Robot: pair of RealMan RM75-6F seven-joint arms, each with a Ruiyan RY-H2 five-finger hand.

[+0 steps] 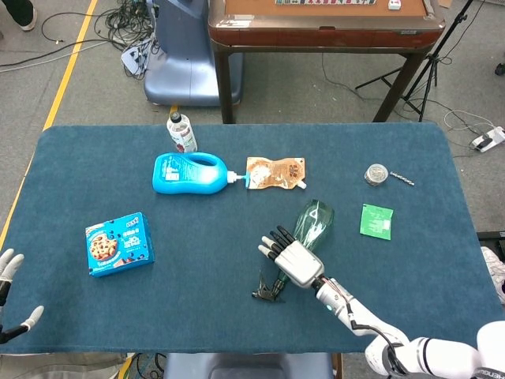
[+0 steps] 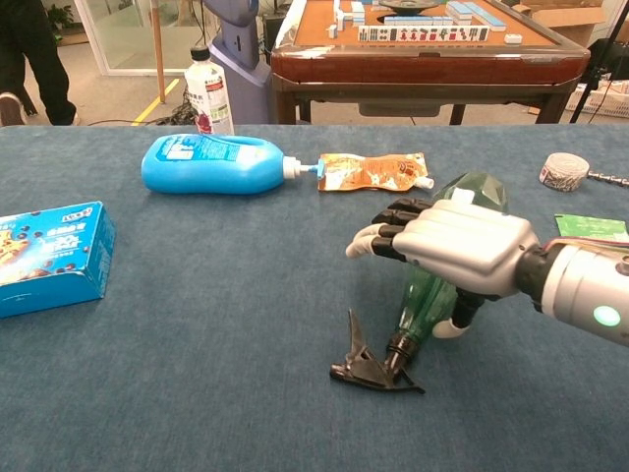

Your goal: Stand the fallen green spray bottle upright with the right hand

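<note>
The green spray bottle [image 1: 313, 221] lies on its side on the blue table cloth [image 1: 205, 237], its black trigger head [image 1: 267, 290] pointing toward the near edge. In the chest view the bottle [image 2: 475, 191] slants from back right to its trigger head [image 2: 369, 370] at front left. My right hand [image 1: 288, 258] lies across the bottle's narrow part, fingers [image 2: 385, 236] stretched out past it to the left and thumb [image 2: 452, 325] on the near side. The fingers are not closed around it. My left hand [image 1: 8, 272] hovers open at the near left corner.
A blue detergent bottle [image 1: 189, 174] lies beside a brown snack pouch [image 1: 274, 174] at the back. A cookie box [image 1: 118, 243] sits at the left. On the right lie a green sachet [image 1: 376, 221] and a small round tin [image 1: 377, 174]. A clear bottle [image 1: 181, 133] stands at the far edge.
</note>
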